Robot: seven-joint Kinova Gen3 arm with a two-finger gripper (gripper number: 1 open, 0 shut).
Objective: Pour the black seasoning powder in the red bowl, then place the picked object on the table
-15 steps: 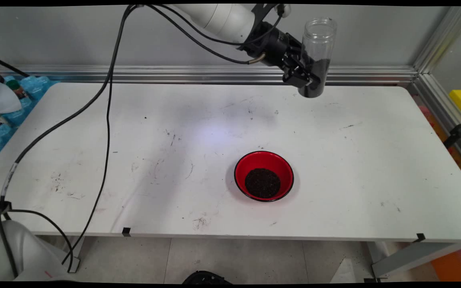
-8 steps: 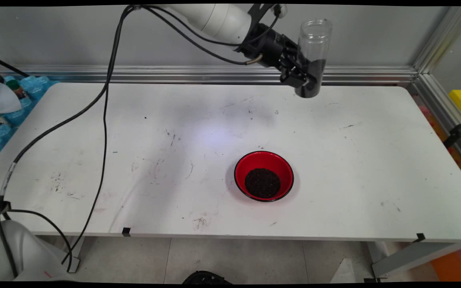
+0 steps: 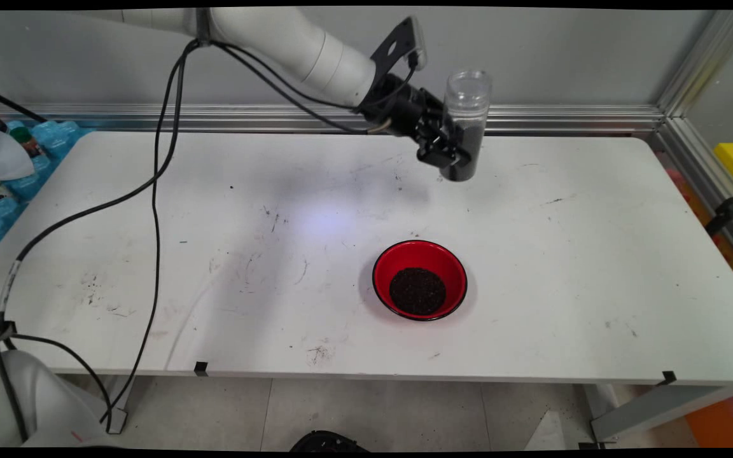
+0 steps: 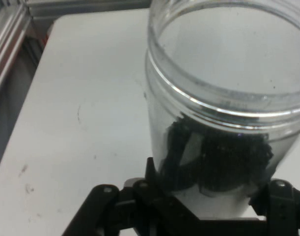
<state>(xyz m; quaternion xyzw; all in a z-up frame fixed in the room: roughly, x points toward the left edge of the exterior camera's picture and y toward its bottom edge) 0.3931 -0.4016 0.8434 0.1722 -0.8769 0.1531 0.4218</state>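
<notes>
Jar (image 3: 461, 124) of clear plastic, open-mouthed, upright, held in the air over the table's far half; dark grains fill its lower part. Near to far:

- Table (image 3: 595, 280), white and scuffed. Near edge runs along the bottom with two small black clips (image 3: 200, 367) on it. Broad bare stretches left and right.
- Red bowl (image 3: 420, 279) with a black rim, right of centre toward the near edge, holding a mound of dark grains (image 3: 417, 291). Well apart from every table edge and from the jar.
- Gripper (image 3: 448, 151) closed on the jar's lower part, fingers clamped to both sides; hand view shows the jar (image 4: 223, 108) wedged between them, mouth wide open.
- Black cables (image 3: 156, 191) hang from the arm over the left side.
- Behind: metal rail (image 3: 214, 117) along the far edge, then grey wall.
</notes>
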